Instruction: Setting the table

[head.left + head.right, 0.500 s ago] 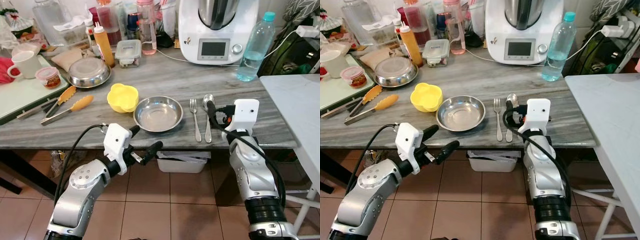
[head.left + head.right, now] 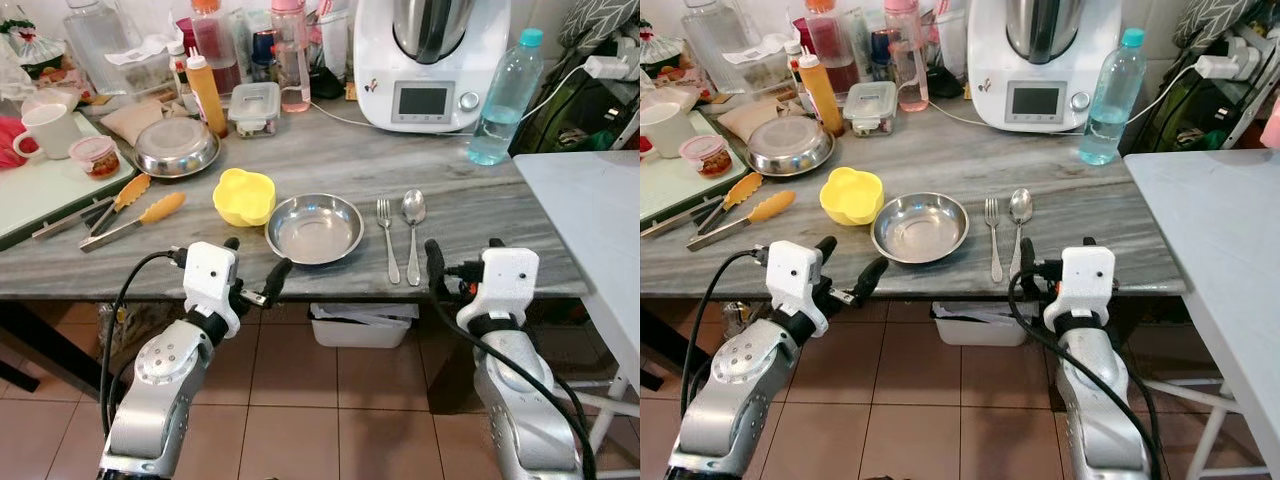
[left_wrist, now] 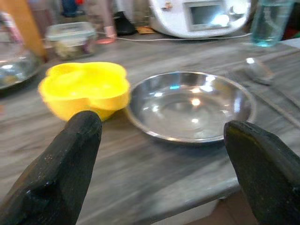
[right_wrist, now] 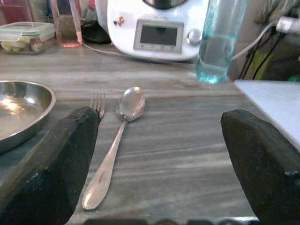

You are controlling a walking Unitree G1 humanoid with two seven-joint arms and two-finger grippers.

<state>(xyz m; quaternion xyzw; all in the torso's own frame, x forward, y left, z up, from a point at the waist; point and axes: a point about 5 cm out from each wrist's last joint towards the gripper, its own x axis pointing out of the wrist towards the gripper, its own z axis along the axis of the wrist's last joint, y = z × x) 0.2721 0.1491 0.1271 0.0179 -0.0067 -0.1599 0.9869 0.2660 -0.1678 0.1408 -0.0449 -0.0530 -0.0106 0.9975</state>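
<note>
Left gripper (image 2: 255,270) hangs just off the front edge of the grey marbled countertop (image 2: 300,160), black fingers spread wide, holding nothing. Right gripper (image 2: 460,262) sits at the same front edge further right, fingers also spread apart and empty.

Just past the left gripper: round shallow stainless steel plate (image 2: 315,228), near the front edge. Touching or almost touching its left side, a yellow flower-shaped silicone bowl (image 2: 245,194). Right of the plate, a steel fork (image 2: 388,236) and a steel spoon (image 2: 413,228) lie side by side, handles pointing to the front edge, just beyond the right gripper.

Further left: orange-tipped metal tongs (image 2: 128,208) lying flat, beside a pale green board (image 2: 40,190) carrying a white mug (image 2: 46,129) and a small red-lidded tub (image 2: 96,155).

Mid-depth: upturned steel bowl (image 2: 177,146), orange squeeze bottle (image 2: 207,90), clear lidded food container (image 2: 254,107).

Back: white kitchen machine with a small screen (image 2: 430,60), clear blue-capped water bottle (image 2: 507,95) to its right. White side table (image 2: 590,220) at right.
</note>
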